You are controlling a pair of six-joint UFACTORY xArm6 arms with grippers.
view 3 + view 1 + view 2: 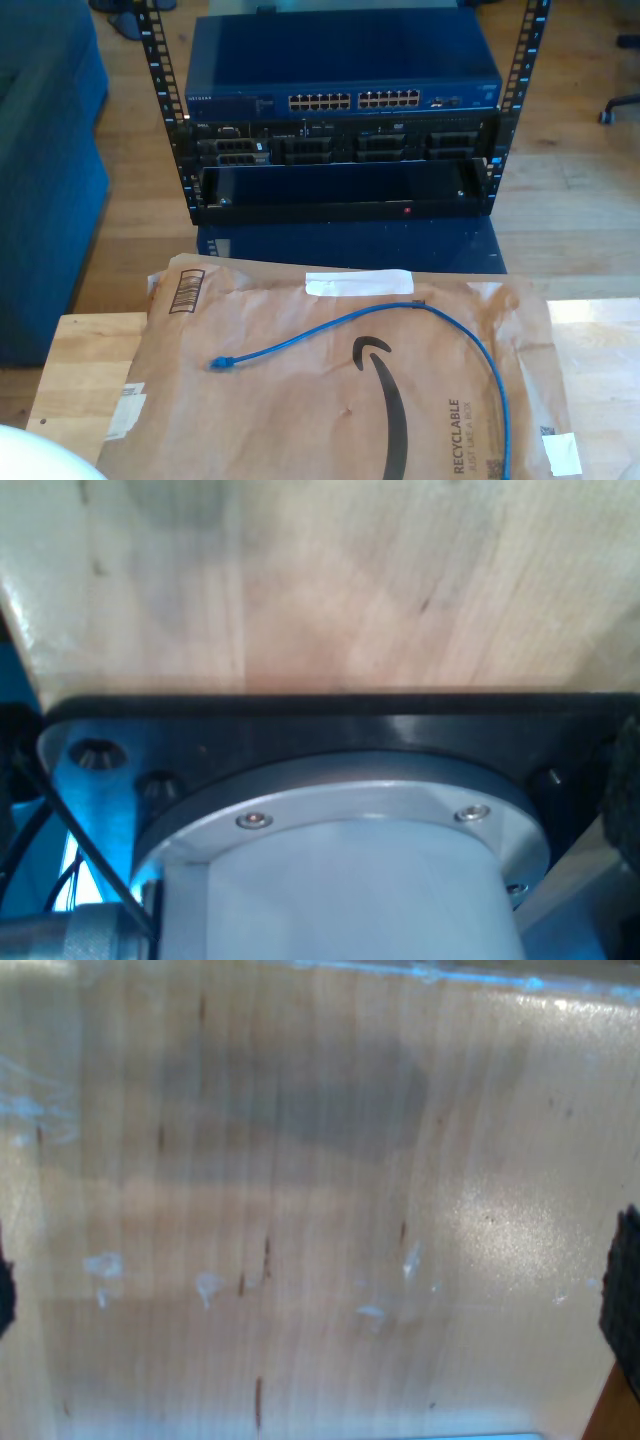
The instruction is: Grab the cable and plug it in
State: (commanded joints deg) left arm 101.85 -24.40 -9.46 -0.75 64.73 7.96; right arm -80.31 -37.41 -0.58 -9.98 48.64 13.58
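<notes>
The cable lies loose on a brown paper mailer on the wooden table in the exterior view, one plug toward nine o'clock and the cord arching up past twelve and running down toward five o'clock at the frame's edge. Behind the table stands a rack with a blue network switch on top. My first gripper and my second gripper look down at bare wood, and both are wide open and empty
</notes>
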